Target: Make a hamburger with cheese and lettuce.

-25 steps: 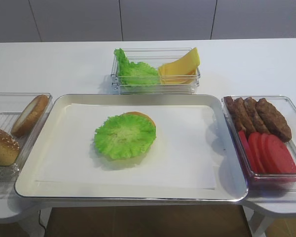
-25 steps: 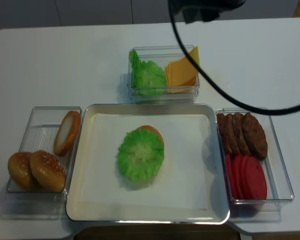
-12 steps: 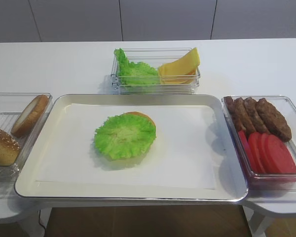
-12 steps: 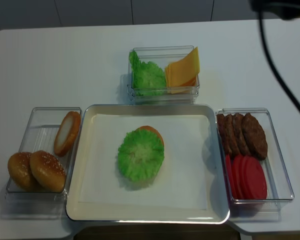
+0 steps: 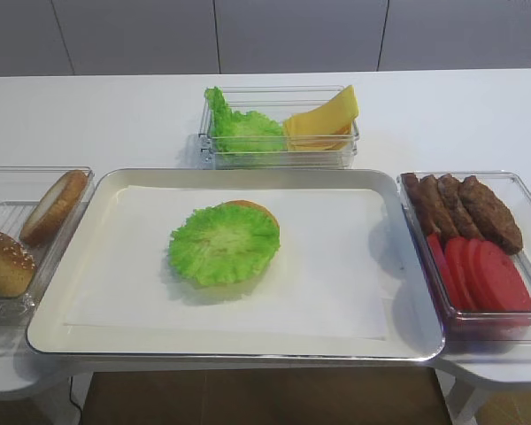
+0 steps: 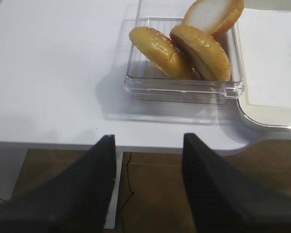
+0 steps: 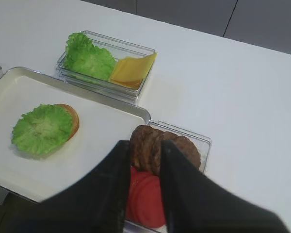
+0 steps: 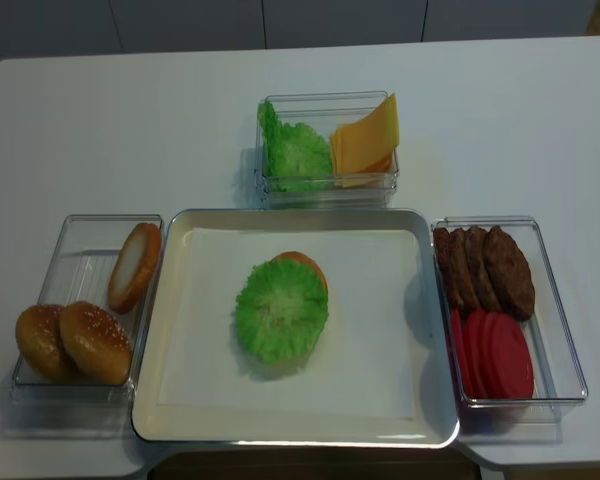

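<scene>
A crinkled green lettuce [image 5: 224,245] leaf lies on the hamburger [image 5: 255,209] bun half in the middle of the tray [image 5: 336,274]; only the bun's far rim shows. Cheese [image 5: 323,119] slices lean in the clear box at the back, beside more green leaves [image 5: 239,128]. Neither gripper appears in the two high views. In the right wrist view my right gripper [image 7: 145,148] hangs well above the patties, its jaws a narrow gap apart with nothing between them. In the left wrist view my left gripper [image 6: 149,141] is open and empty, off the table's front-left edge.
A clear box [image 8: 50,385] at the left holds sesame bun tops [image 8: 95,342] and a bun half [image 8: 136,265] on edge. A clear box [image 8: 570,340] at the right holds brown patties [image 8: 485,265] and red tomato slices [image 8: 495,355].
The dark arm and cable at the top of the realsense view swung right and left the picture. The lettuce and bun have not moved.
</scene>
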`<move>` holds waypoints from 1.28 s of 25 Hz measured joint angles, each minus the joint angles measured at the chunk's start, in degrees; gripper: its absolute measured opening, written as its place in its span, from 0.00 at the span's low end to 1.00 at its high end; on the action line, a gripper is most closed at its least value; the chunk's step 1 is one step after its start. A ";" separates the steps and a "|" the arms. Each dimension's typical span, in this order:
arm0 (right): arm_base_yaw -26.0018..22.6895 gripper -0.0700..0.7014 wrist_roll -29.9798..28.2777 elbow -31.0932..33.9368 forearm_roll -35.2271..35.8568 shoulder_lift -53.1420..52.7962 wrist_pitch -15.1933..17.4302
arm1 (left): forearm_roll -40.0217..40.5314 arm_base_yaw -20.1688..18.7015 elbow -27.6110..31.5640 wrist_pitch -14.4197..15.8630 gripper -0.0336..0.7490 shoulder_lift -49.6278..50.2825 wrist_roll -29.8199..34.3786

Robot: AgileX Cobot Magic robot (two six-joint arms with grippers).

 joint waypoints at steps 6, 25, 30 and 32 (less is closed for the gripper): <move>0.00 0.33 0.00 9.12 1.74 -11.68 0.11 | 0.00 0.00 0.00 0.00 0.47 0.00 0.00; 0.00 0.32 0.00 42.20 8.82 -35.47 0.33 | 0.00 0.00 0.00 0.00 0.47 0.00 0.00; 0.00 0.32 -0.11 47.64 9.18 -38.90 -3.34 | 0.00 0.00 0.00 0.00 0.47 0.00 0.00; 0.00 0.32 -0.69 48.85 9.18 -40.46 -5.06 | 0.00 0.00 0.00 0.00 0.47 0.00 0.00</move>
